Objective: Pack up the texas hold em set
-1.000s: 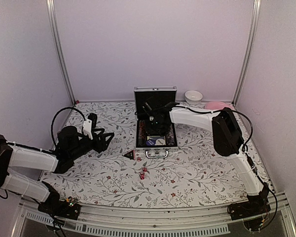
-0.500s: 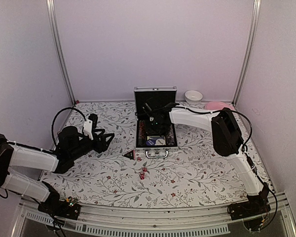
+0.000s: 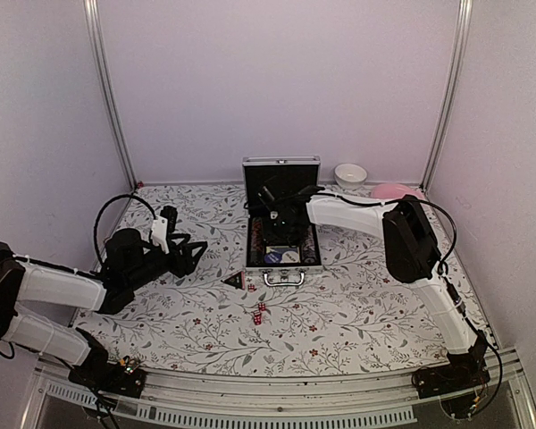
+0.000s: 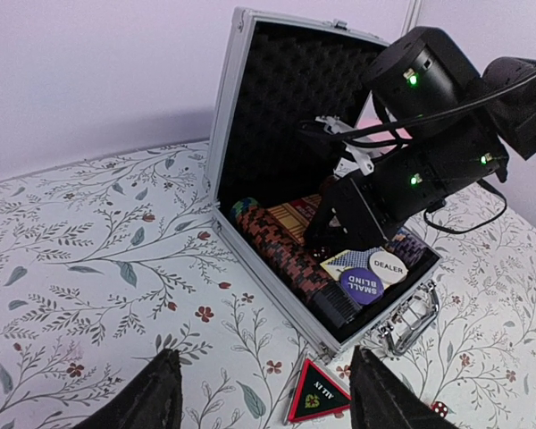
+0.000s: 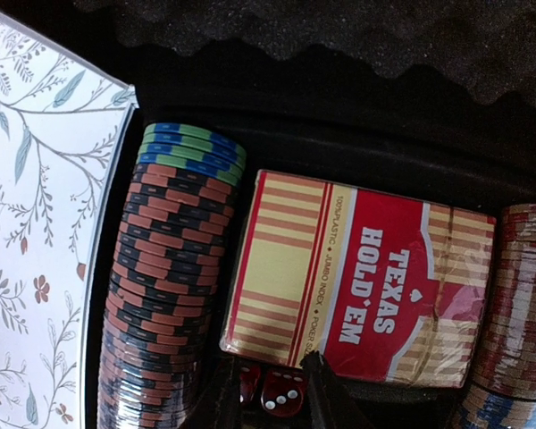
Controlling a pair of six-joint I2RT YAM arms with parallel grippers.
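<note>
The silver case [image 3: 282,239] lies open mid-table with its black-lined lid [image 3: 281,176] upright; it also shows in the left wrist view [image 4: 250,259]. Inside are rows of poker chips [image 5: 165,295], the tan-red card pack [image 5: 357,286] and round dealer buttons [image 4: 389,265]. My right gripper [image 5: 272,398] is down inside the case, its jaws close around two red dice [image 5: 284,391]. My left gripper [image 4: 268,398] is open and empty, held up over the table left of the case. The black triangular piece [image 4: 317,393] lies on the table beyond its fingers. More red dice [image 3: 258,312] lie on the table.
A white bowl [image 3: 350,173] and a pink plate [image 3: 395,191] stand at the back right near the wall. The case's metal handle [image 4: 411,317] points toward the near edge. Metal frame posts [image 3: 107,89] stand at both back corners.
</note>
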